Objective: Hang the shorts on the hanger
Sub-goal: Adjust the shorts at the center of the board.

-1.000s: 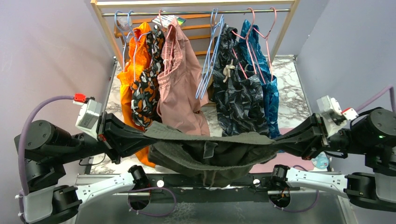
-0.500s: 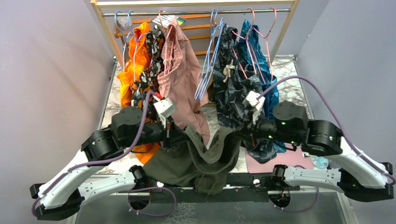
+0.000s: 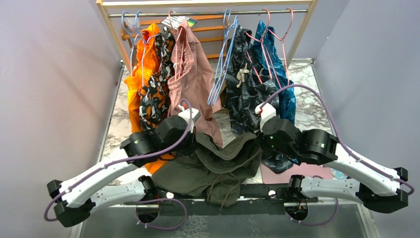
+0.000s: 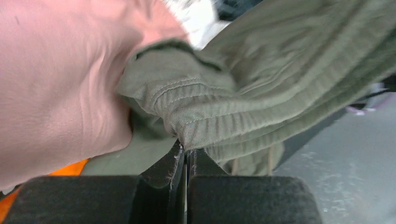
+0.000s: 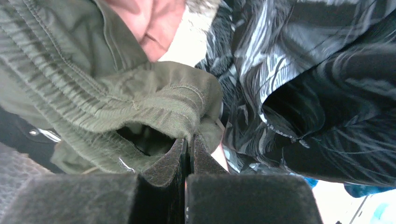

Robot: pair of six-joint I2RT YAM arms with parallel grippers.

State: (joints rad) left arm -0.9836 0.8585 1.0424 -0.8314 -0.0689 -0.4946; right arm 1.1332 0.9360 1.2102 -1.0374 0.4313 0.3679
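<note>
The olive-green shorts (image 3: 218,166) hang bunched between my two grippers, just below the rack. My left gripper (image 3: 194,136) is shut on one end of the ribbed waistband (image 4: 219,112), pressed against the dusty-pink shorts (image 4: 60,79). My right gripper (image 3: 258,143) is shut on the other end of the waistband (image 5: 154,109), beside the dark leaf-print shorts (image 5: 303,84). The drawstring (image 3: 223,191) dangles at the front. The light-blue wire hangers (image 3: 223,59) hang bare on the rail above, between the pink and the leaf-print shorts.
The wooden rack (image 3: 111,29) holds orange (image 3: 136,84), patterned (image 3: 154,89), pink (image 3: 190,84), leaf-print (image 3: 250,94) and teal (image 3: 280,74) garments, some on pink hangers (image 3: 277,34). The marble table (image 3: 309,99) lies below. A pink mat (image 3: 292,173) is at front right.
Both arms have swung inward and towards the rack. The shorts, stretched wide a second ago, now sag bunched between grippers held close together.
</note>
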